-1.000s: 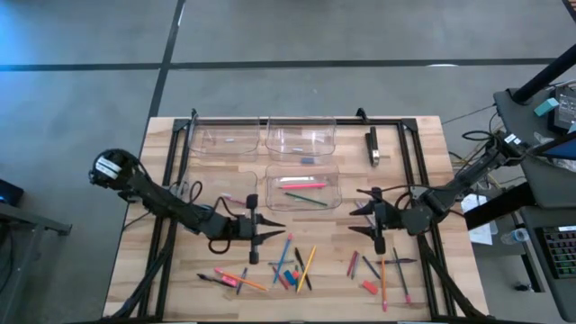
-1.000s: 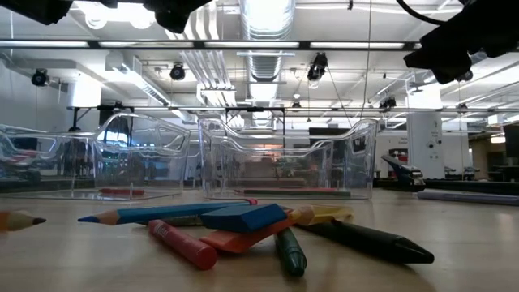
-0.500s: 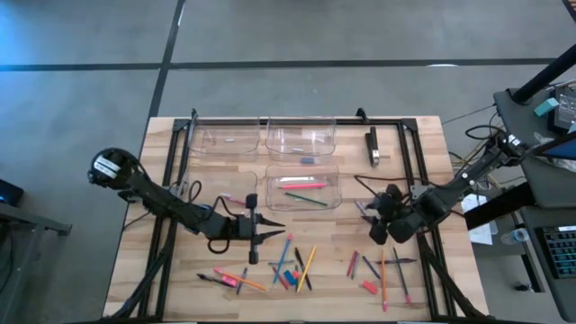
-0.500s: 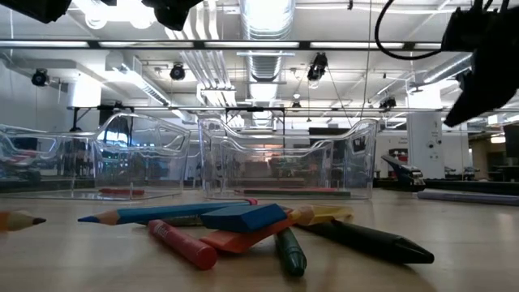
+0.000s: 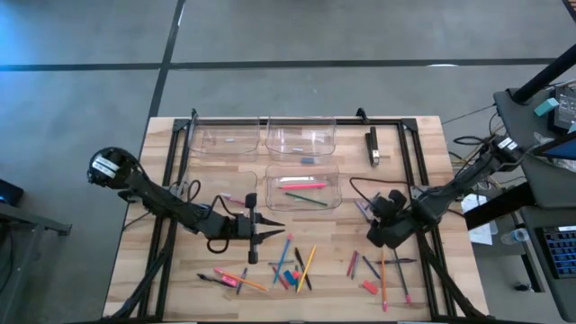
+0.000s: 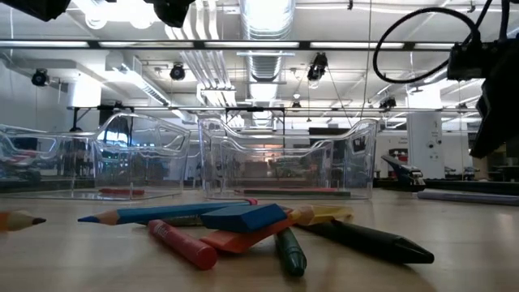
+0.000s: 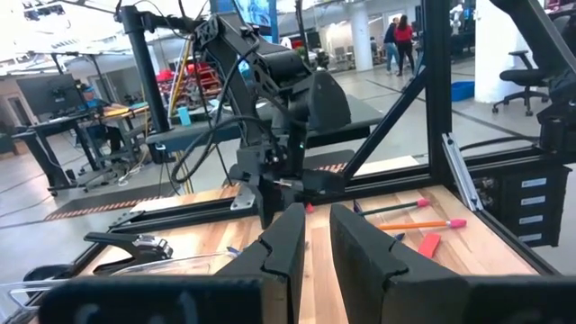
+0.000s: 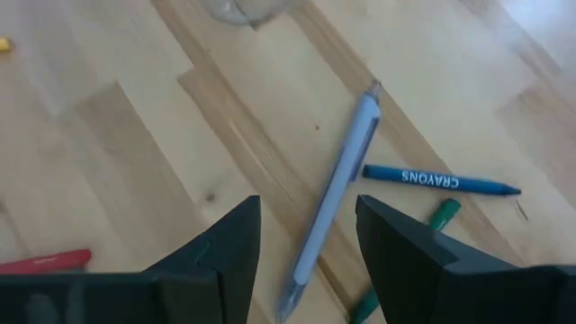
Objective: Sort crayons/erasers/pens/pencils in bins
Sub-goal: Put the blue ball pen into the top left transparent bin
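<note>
Over on the left, the left gripper (image 5: pixel 266 234) hangs above the table with its fingers nearly together, holding nothing, beside a scatter of pencils (image 5: pixel 306 262). Farther right, the right gripper (image 8: pixel 301 243) points down, fingers apart, over a pale grey pen (image 8: pixel 335 193) lying beside a blue crayon (image 8: pixel 441 180).

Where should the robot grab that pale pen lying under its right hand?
Probably mid-barrel. The pen lies flat on the bare table, slanting between the right gripper's open fingers. Coming straight down, with a finger on each long side, looks best. The blue crayon lies near its upper half, so keep below that.
</note>
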`<move>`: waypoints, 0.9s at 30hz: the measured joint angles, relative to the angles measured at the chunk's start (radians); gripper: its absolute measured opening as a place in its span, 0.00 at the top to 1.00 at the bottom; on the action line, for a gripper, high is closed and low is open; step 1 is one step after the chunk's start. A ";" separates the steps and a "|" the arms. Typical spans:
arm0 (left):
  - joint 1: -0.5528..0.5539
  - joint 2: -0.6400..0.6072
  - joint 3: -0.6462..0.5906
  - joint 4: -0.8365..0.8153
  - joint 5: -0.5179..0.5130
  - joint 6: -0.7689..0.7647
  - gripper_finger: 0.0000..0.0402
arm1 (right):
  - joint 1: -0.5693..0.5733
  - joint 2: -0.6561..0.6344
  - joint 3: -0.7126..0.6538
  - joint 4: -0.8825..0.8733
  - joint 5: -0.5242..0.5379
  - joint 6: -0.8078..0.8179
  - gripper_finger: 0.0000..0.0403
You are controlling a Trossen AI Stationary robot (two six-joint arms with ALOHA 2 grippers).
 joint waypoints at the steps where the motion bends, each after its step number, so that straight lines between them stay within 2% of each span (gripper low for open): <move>1: 0.000 0.000 0.000 0.000 0.000 0.000 0.89 | -0.001 0.009 0.000 -0.002 -0.007 0.006 0.57; 14: 0.000 0.000 0.000 0.000 0.000 0.000 0.89 | -0.089 0.120 -0.043 0.011 -0.139 0.033 0.54; 20: 0.000 0.000 0.000 -0.001 0.001 0.000 0.89 | -0.108 0.123 -0.103 0.126 -0.173 0.031 0.54; 27: 0.000 0.000 0.000 -0.002 0.001 0.000 0.89 | -0.107 0.123 -0.128 0.151 -0.179 0.039 0.57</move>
